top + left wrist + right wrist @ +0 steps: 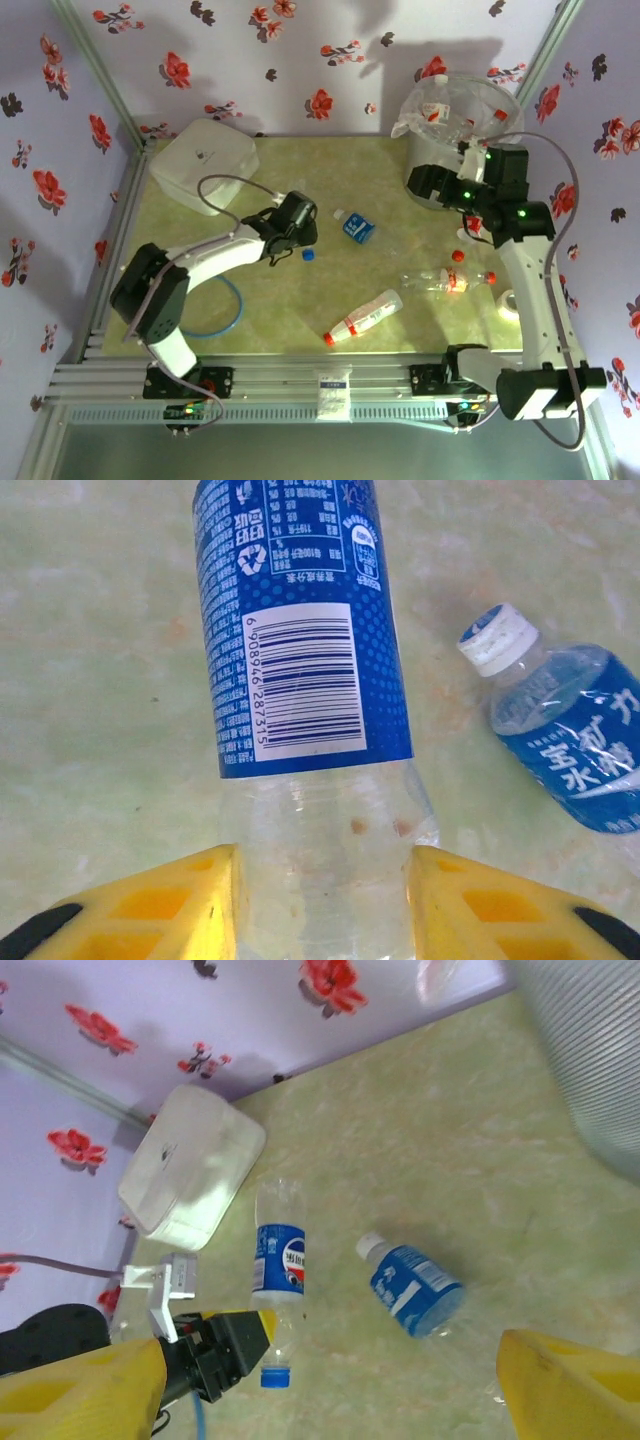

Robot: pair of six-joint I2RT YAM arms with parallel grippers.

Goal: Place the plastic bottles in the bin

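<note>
Bin (462, 100), big, round and translucent with a bag liner over its rim, already has some red-capped bottles (437, 110) inside. The right arm (530, 290) rises from its base and bends in to just beside the bin's near wall. Its right hand (330, 1350) is spread wide above the green desk (300, 310), the yellow fingers (80, 1390) far apart with nothing between them.

The left arm (215, 255) lies low and reaches toward the bin, ending well short of it. The left hand (325, 880) is closing on a blue-labelled bottle (300, 630), one finger at each clear side near its blue-capped end. Whether that bottle rests on the desk or sits just off it, I can't tell.

Between it and the bin lies a second blue-labelled bottle (355, 228), white-capped and loose. Nearer to me than the bin, a red-capped bottle (365, 317) and a clear crushed bottle (450, 280) lie apart from both hands.
</note>
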